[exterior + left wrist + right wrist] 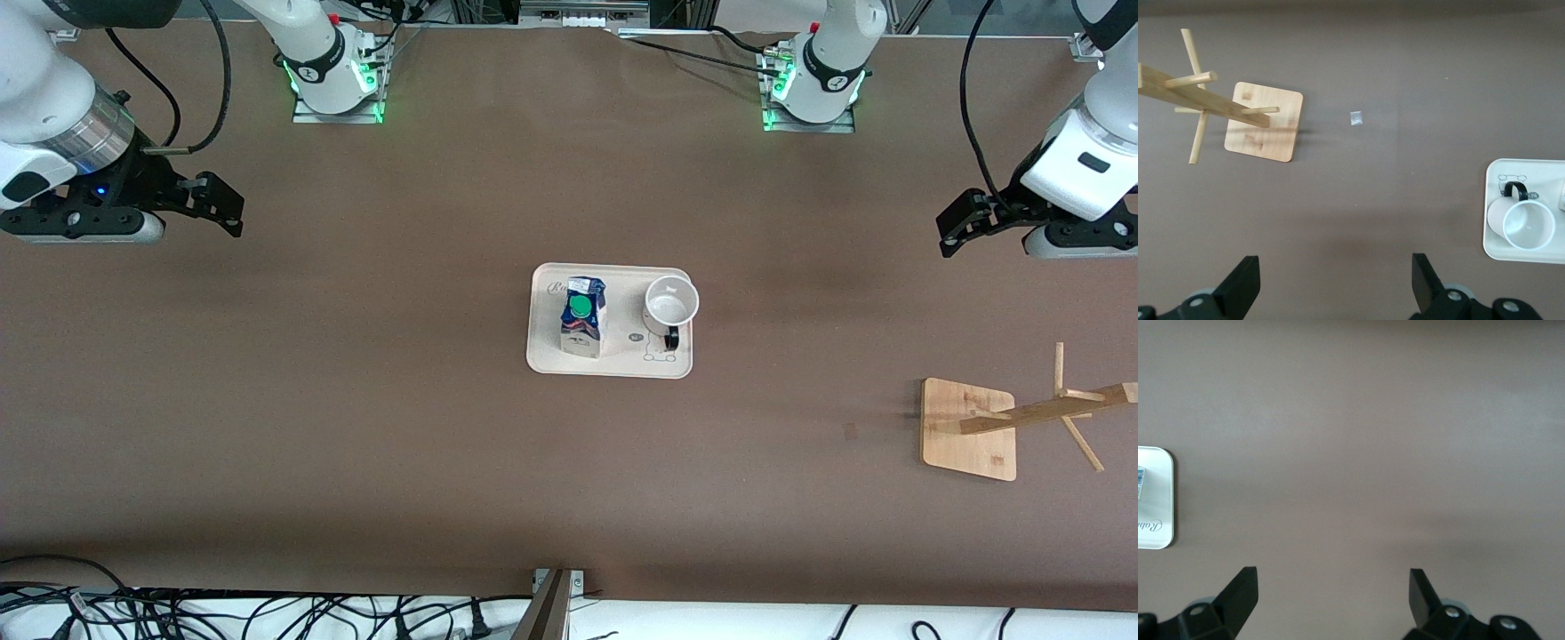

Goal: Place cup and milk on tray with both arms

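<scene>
Wooden mug tree (1022,422) is standing nearest the front edge; milk carton (582,316), light and crushable, and fragile cup (670,304) are sitting on the tray (542,356) mid-table, while I am hanging my left gripper (965,222) and right gripper (218,204) released over either end.

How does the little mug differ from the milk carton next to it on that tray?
The cup is round, white and open-topped, with a black handle; the milk is a boxy blue-and-white carton closed by a green cap. The cup sits toward the left arm's end of the tray, the milk toward the right arm's end. Both stand upright on the tray, apart, with no tool touching them.
</scene>
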You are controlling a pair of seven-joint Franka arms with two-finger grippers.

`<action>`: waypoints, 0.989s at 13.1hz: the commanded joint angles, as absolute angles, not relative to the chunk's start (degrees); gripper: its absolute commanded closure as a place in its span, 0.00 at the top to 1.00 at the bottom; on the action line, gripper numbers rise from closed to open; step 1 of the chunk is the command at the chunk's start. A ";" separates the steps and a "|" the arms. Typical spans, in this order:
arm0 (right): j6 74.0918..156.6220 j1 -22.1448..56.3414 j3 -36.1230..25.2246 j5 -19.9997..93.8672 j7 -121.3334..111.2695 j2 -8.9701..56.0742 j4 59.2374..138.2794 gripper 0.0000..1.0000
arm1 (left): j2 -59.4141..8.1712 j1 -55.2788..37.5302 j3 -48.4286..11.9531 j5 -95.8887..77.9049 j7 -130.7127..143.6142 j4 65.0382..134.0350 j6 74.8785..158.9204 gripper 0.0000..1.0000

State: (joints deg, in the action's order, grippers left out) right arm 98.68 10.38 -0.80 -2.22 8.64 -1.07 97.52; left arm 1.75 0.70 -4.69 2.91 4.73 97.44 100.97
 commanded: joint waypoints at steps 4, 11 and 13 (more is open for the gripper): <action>98.35 10.02 -0.62 -1.14 8.70 -0.97 96.86 1.00 | 3.34 -0.09 -1.41 0.35 -2.80 99.85 102.13 1.00; 98.35 10.02 -0.62 -1.14 8.70 -0.97 96.86 1.00 | 2.55 -0.09 -2.55 1.58 -2.64 98.62 99.15 1.00; 98.44 10.02 -0.62 -1.14 8.70 -0.97 96.86 1.00 | 1.67 -0.35 -2.55 2.02 -2.73 97.30 98.27 1.00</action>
State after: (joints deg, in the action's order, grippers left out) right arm 98.68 10.38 -0.81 -2.22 8.64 -1.07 97.52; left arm 1.91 0.02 -2.58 0.84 -1.62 98.72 99.96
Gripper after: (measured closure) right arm 0.000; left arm 0.000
